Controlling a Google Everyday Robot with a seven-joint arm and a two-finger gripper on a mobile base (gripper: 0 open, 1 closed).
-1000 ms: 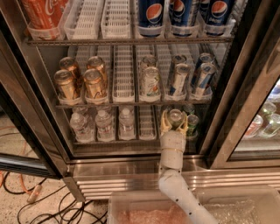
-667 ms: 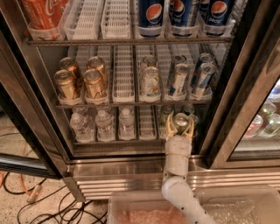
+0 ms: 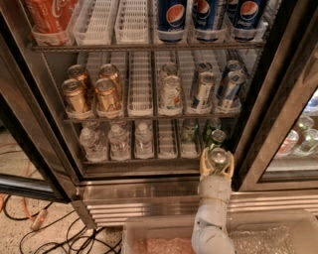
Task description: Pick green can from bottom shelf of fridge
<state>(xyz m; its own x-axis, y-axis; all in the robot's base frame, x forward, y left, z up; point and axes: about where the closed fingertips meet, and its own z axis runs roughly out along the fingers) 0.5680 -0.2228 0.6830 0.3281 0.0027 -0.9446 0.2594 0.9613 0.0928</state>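
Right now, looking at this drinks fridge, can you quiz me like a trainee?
1. True or false: the robot's pale two-finger tool, at the right end of the bottom white-slotted shelf, is shut on a small shiny green can.
2. Which rack in view holds the gold cans: A top, B middle, C bottom?
3. Fill in: the clear plastic bottles stand on that shelf's ___ side.
Key: 1 true; 2 B; 3 left.

Blue cans: Pepsi; red container: perhaps Coca-Cola; gripper holds green can.
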